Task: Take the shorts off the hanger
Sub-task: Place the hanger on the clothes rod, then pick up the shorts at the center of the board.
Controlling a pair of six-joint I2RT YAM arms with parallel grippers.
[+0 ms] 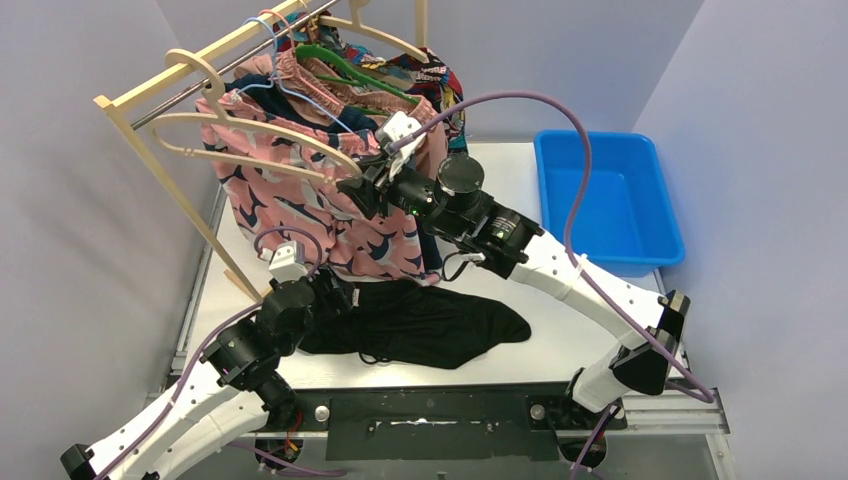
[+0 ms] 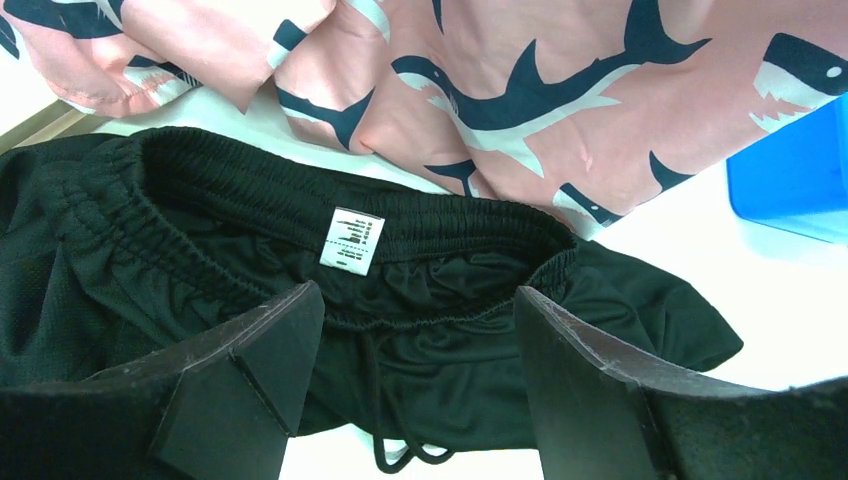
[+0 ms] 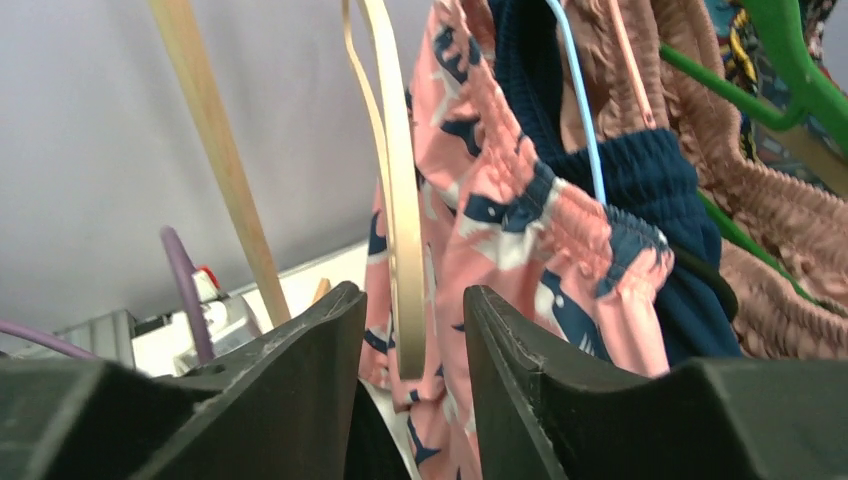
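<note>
— What's nearest you?
— My left pincer (image 2: 415,325). Its jaws are wide apart and hold nothing, and it hovers over the black shorts (image 1: 430,325). Those lie flat on the surface (image 1: 545,350) at lower centre, off any hanger, so I judge that pair done.
— And the right?
— My right pincer (image 3: 412,330) is up at frame centre with its jaws parted a little. The cream hanger (image 3: 400,200) stands in the gap, not pinched as far as I can see. The pink shark-print shorts (image 1: 300,200) drape from the light-blue hanger behind; the cream one is bare, so I reckon its shorts are already off.
— The tub?
— The blue tub (image 1: 610,190), right of centre, shows nothing inside.
— Farthest back?
— At upper left the rail (image 1: 150,82) carries the navy shorts (image 3: 650,170), the dusty pink shorts (image 3: 770,220) and the comic-print shorts (image 1: 430,70), all on hangers.
</note>
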